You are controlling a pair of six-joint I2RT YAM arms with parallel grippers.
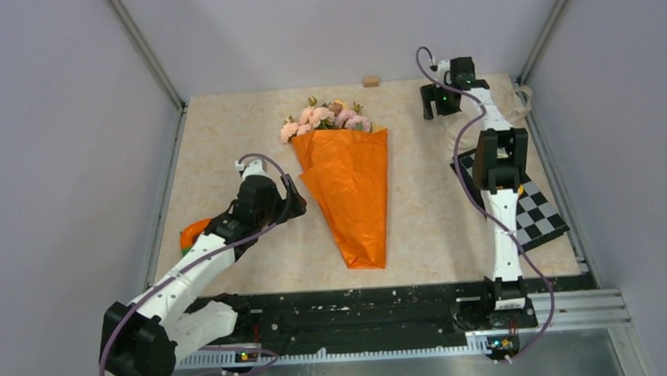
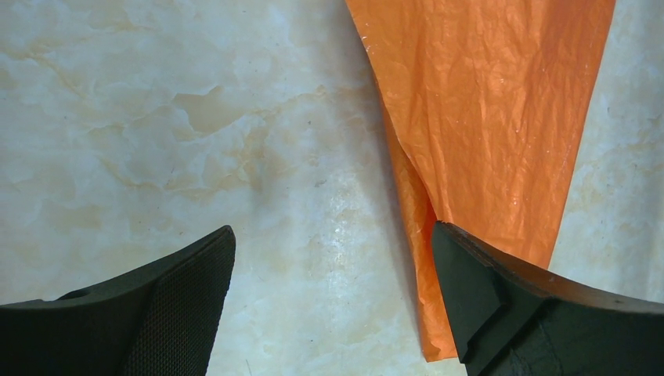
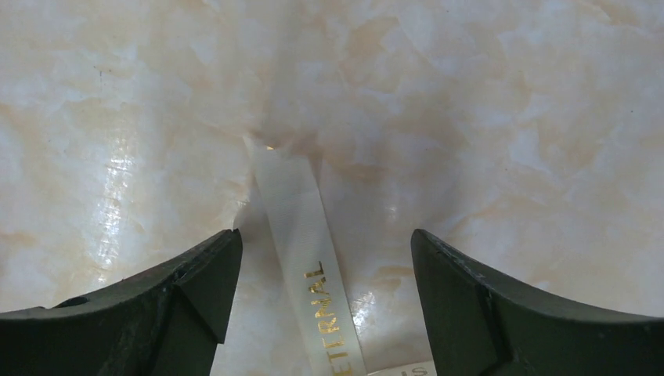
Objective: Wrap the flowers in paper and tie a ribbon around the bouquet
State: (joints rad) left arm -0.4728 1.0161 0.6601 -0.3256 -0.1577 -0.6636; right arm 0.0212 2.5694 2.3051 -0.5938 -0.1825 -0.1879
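The bouquet lies in the middle of the table: pink and cream flowers (image 1: pixel 326 118) top a narrow cone of glossy orange paper (image 1: pixel 352 196), tip towards the arms. My left gripper (image 1: pixel 296 203) is open just left of the cone. In the left wrist view its jaws (image 2: pixel 333 235) straddle bare table, and the right finger (image 2: pixel 501 305) overlaps the paper's (image 2: pixel 485 117) edge. At the back right, my right gripper (image 1: pixel 438 107) is open, pointing down. A cream ribbon (image 3: pixel 301 235) with gold lettering lies flat between its jaws (image 3: pixel 325 235), untouched.
A black-and-white checkerboard (image 1: pixel 534 208) lies under the right arm. A small orange-and-green object (image 1: pixel 193 234) sits beside the left arm. A small wooden block (image 1: pixel 371 81) rests at the back edge. More cream ribbon (image 1: pixel 524 100) curls by the right wall.
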